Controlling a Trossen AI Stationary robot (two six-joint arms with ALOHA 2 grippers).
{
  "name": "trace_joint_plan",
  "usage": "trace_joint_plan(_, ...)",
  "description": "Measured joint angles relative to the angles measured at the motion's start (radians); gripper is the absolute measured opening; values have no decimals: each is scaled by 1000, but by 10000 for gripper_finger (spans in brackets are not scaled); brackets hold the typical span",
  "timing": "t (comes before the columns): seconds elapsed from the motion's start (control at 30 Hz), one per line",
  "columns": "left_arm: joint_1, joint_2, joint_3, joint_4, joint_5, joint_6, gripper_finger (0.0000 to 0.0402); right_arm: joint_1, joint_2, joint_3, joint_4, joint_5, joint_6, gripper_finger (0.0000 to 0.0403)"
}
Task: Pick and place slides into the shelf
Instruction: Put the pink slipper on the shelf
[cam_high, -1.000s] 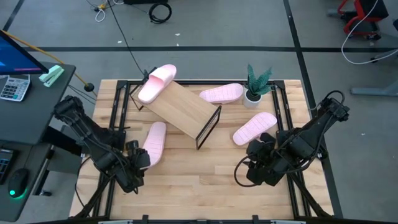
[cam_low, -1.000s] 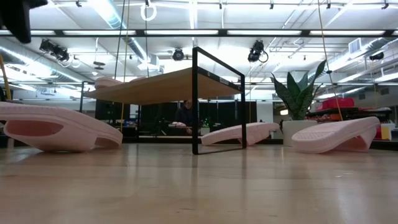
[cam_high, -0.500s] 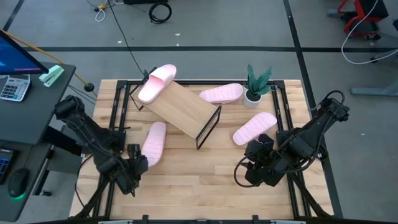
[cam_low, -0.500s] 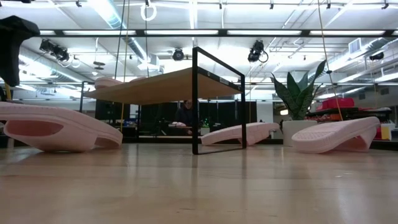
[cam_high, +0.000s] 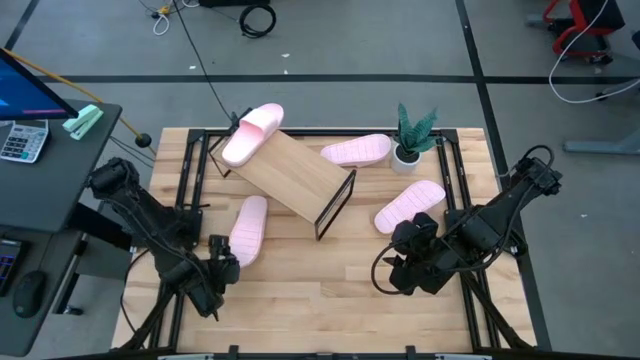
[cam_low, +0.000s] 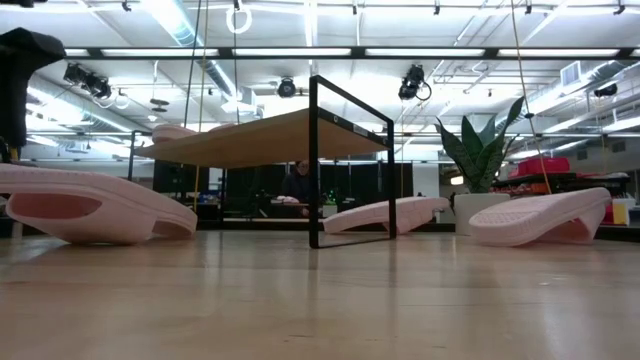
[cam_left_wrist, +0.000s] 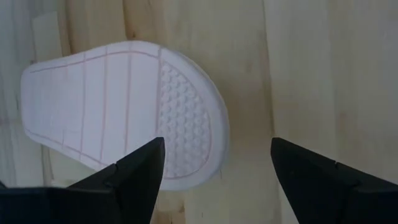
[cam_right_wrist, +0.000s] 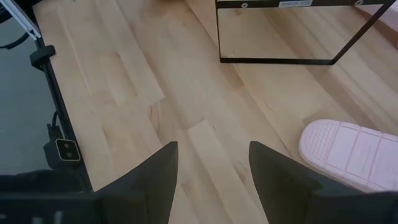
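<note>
Four pale pink slides are in view. One lies on the far left end of the shelf's plank top. Another lies on the table behind the shelf. A third lies sole up at the right. The fourth lies sole up left of the shelf. My left gripper hangs open, pointing down over that slide's near end, which lies partly in the gap between the fingers, untouched. My right gripper is open above bare table, near the right slide.
A small potted plant stands at the back right between two slides. The shelf stands askew mid-table, with its black end frame toward my right gripper. Black rails run along the table's sides. Bare wood stretches along the near edge.
My left gripper has come down toward the table over the near end of the left slide; in the low view its dark arm has sunk into the upper left corner. The slides and the shelf lie as before.
</note>
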Motion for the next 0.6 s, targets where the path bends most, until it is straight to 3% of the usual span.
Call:
trace_joint_plan(0.23, -1, 124, 1, -14, -10, -11, 300, 1, 0, 0, 0, -2, 4, 203)
trace_joint_plan(0.6, -1, 316, 0, -83, -78, -152, 298, 1, 0, 0, 8, -14, 10, 203)
